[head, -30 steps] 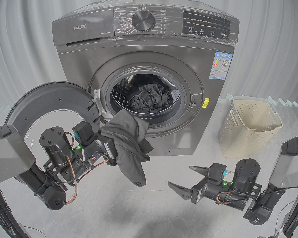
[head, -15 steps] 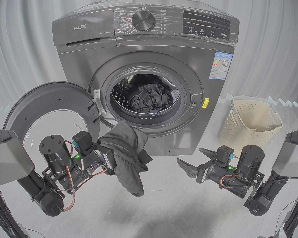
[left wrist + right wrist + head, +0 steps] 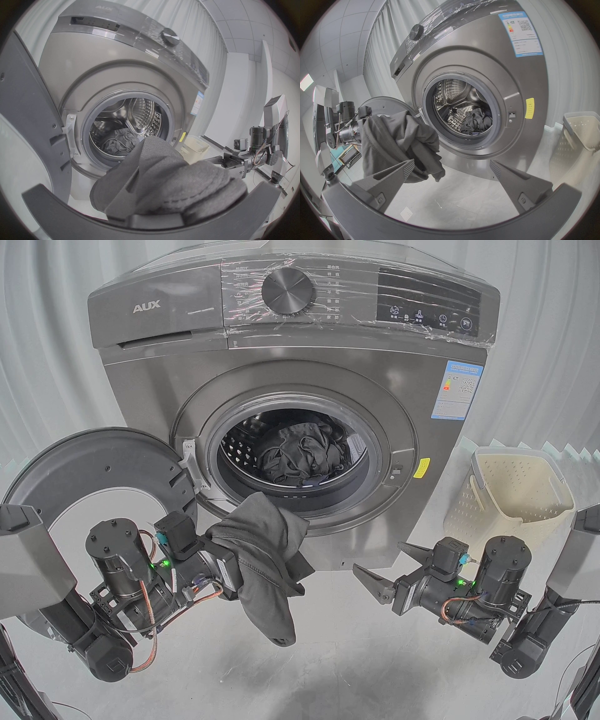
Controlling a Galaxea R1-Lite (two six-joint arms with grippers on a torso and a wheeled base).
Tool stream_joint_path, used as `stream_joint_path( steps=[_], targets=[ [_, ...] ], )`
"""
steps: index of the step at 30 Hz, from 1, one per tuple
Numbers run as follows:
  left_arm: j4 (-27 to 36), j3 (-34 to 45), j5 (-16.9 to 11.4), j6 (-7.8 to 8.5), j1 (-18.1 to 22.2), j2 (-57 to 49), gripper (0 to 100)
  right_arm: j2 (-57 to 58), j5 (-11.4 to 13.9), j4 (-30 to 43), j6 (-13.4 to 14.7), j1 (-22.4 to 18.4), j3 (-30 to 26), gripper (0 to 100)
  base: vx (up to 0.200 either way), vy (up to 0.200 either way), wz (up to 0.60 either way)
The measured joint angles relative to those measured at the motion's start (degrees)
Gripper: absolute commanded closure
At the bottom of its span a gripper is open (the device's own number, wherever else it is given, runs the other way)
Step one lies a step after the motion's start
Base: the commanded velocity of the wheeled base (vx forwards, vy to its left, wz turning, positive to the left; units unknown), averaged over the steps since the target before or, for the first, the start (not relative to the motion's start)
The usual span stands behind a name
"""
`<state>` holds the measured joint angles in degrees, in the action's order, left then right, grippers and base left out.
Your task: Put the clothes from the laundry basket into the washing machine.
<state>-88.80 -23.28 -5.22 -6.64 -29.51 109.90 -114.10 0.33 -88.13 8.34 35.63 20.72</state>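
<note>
Well above the grey floor (image 3: 350,665), left end effector (image 3: 247,555) clamps a dark garment (image 3: 270,577); right end effector (image 3: 377,557) gapes wide.

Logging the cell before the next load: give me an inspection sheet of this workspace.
Surface: grey floor.
Job's things: washing machine, door open, dark clothes in drum; grey garment hanging from left gripper before the opening; laundry basket at robot's right.
Clutter: small white scrap on floor.
Grippers: left jaws shut on garment; right gripper jaws open, holding nothing.
Cables: orange-braided leads on both arms.
Surroundings: white curtain behind.
</note>
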Motion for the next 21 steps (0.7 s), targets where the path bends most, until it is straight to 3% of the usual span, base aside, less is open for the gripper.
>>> stream_joint_path(
  steps=[6,21],
  targets=[
    [0.0,0.0,0.1,-0.02,-0.1,0.1,100,0.0,0.1,0.0,0.0,1.4,-1.0,0,0.2,0.0,0.0],
    [0.0,0.9,0.1,-0.17,-2.0,1.4,100,0.2,0.2,0.0,-0.3,6.3,-5.5,0,0.0,0.0,0.0]
  ],
)
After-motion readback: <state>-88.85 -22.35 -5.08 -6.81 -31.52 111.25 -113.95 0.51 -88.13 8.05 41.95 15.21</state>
